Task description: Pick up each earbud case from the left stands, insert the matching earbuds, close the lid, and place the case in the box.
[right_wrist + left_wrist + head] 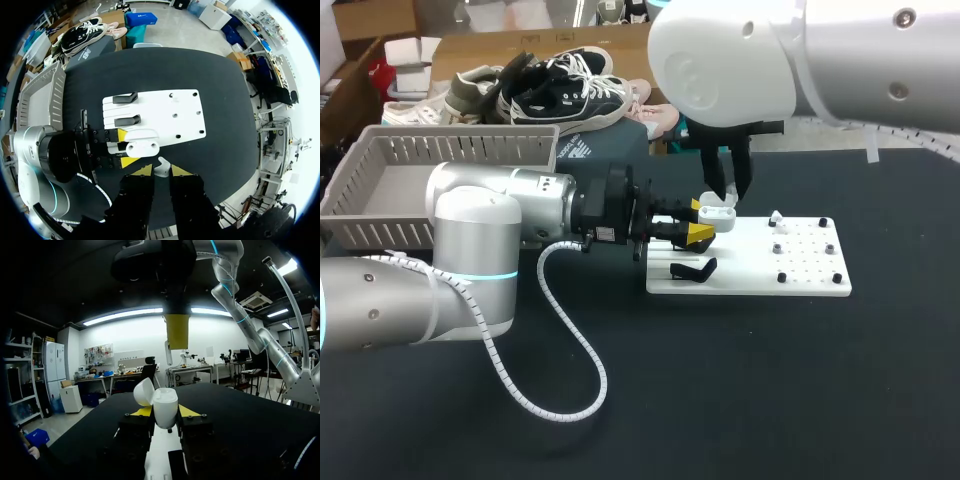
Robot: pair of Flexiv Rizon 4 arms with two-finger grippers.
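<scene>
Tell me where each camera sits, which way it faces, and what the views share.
Head view: fixed above and behind, looking down on the table; left hand and right hand both show.
Left wrist view: on the left wrist, facing out across the table; left hand shut on the open earbud case.
Right wrist view: on the right wrist, facing down; right hand shut on an earbud.
Shared: all three show the earbud case.

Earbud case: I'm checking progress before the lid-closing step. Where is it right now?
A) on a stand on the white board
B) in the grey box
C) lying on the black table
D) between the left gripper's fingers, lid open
D: the earbud case sits clamped between the yellow tips of the left gripper with its lid raised, while the right gripper holds an earbud close over it.
</scene>
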